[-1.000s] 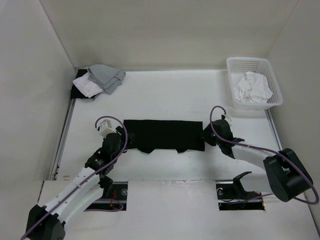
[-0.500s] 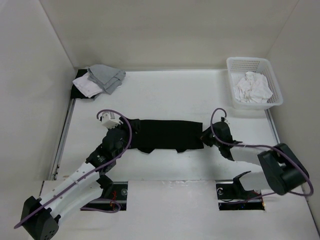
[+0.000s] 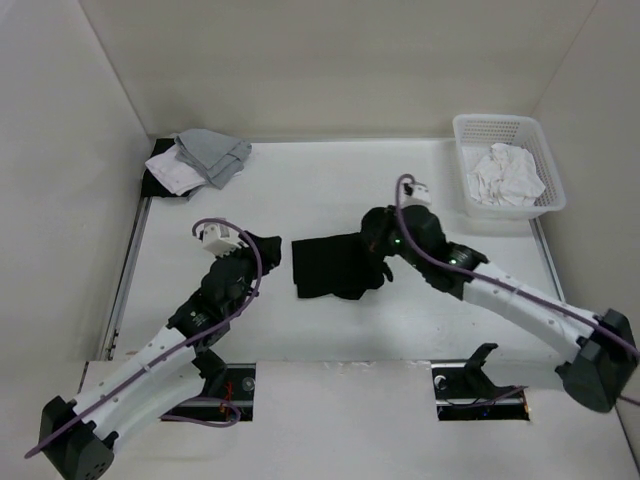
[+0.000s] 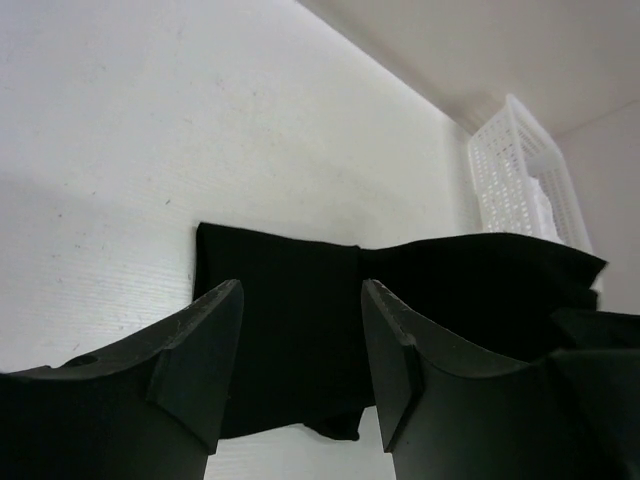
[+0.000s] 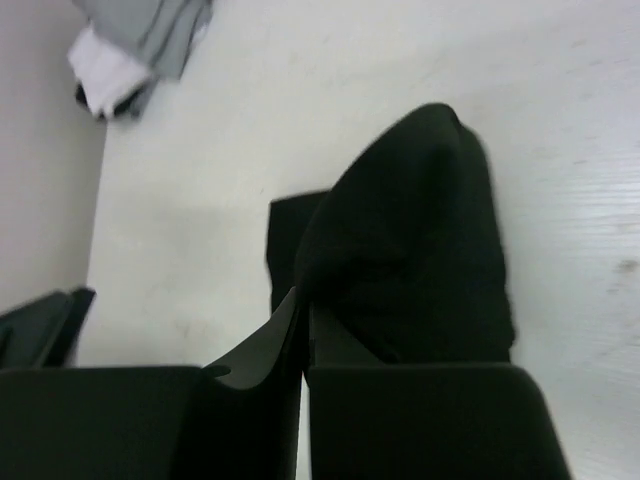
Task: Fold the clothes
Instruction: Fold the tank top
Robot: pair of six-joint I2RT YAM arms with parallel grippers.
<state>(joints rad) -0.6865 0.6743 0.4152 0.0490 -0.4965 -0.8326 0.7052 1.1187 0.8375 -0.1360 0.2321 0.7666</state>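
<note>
Well apart from the white basket, on the worktop, the black top lies with its basket-side end lifted and doubled over. The right arm's fingers are clamped on that raised edge. The left arm's fingers stand spread, holding nothing, just beyond the end farthest from the basket. To fold well, carry the edge low and level away from the basket, lay it square, then release.
</note>
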